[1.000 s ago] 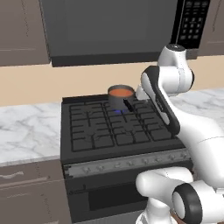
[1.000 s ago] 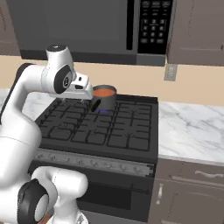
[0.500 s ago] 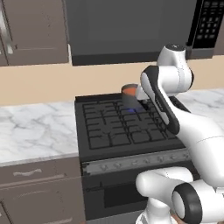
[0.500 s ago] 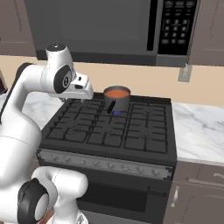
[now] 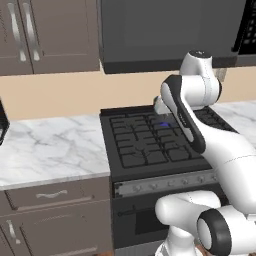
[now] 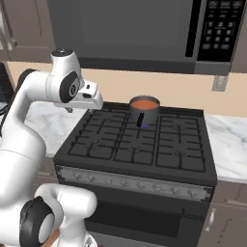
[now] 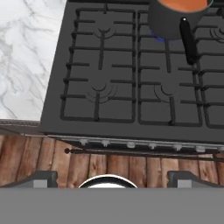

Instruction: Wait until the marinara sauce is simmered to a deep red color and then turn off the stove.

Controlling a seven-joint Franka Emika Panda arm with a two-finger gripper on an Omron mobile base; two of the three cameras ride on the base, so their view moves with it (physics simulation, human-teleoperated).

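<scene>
The marinara sauce (image 6: 144, 103) is an orange-red disc inside a small dark grey saucepan (image 6: 144, 112) on a rear burner of the black stove (image 6: 135, 149), with a blue flame under it. In the hand view the sauce (image 7: 181, 4) and the saucepan (image 7: 170, 22) lie at the top edge, the pan's black handle pointing toward me. The silvery knob strip (image 7: 131, 144) runs below the grates. My gripper (image 7: 113, 178) is open, high above the stove's front edge, with nothing between its fingertips (image 7: 42, 177). My hand (image 6: 89, 96) hovers over the stove's left front.
A dark microwave (image 6: 214, 29) hangs over the stove. Marble counters flank it on the left (image 5: 50, 150) and on the right (image 6: 229, 140). Brown cabinets (image 5: 45, 35) are above the left counter, drawers below. Wooden floor (image 7: 122, 166) lies in front.
The whole picture has shifted and grown, so the base has driven; the stove now sits further right in both base views. The pan is now behind my arm in the left base view.
</scene>
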